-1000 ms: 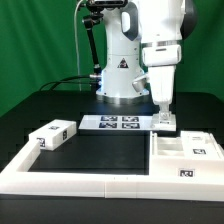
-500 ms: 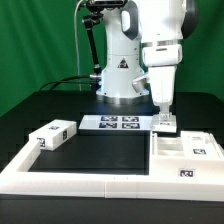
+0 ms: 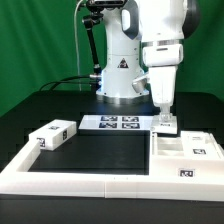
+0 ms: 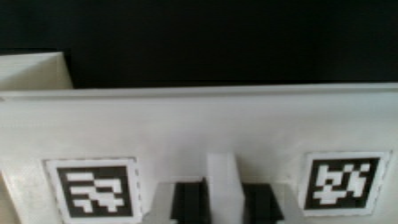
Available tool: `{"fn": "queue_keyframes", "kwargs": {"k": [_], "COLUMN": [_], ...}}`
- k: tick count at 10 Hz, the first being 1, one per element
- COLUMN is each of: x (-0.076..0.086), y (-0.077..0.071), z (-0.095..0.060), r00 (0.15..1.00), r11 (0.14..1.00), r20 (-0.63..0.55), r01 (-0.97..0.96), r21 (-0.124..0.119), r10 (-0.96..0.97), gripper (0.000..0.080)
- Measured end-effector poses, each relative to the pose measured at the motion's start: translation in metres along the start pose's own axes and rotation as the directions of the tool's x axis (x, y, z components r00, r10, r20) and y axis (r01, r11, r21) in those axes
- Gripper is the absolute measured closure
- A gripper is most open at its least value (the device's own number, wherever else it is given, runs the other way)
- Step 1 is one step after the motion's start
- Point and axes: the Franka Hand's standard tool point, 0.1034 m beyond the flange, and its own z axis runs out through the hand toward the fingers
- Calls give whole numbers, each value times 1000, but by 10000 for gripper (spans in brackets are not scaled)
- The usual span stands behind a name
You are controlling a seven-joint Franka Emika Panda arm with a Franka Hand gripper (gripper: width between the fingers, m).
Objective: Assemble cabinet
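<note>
in the exterior view we see bright, even light from above. the arm's white shell (image 3: 165, 25) at 1 o'clock shines with soft glare. the white cabinet body (image 3: 185, 160) at 4 o'clock is nearly washed out. the black counter (image 3: 100, 150) swallows any shadow. the picture is coarse and a little soft. in the wrist view we find the tags (image 4: 93, 188) smeared at their edges, the tool (image 4: 222, 203) dark and out of focus, and the background almost black.

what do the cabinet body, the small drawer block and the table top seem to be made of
The cabinet body: likely moulded plastic, matte white, with uniform colour and rounded edges. The drawer block: apparently the same white plastic, with the same flat sheen. The table top: black, matte, barely reflecting; fabric or coated board, cannot tell.
</note>
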Motion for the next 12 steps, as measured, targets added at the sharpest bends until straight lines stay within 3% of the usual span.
{"fn": "queue_keyframes", "kwargs": {"k": [12], "x": [4], "y": [6], "z": [8], "r00": [1000], "r11": [1000], "r20": [1], "r01": [-6], "r21": [23], "r10": [6], "gripper": [731]}}
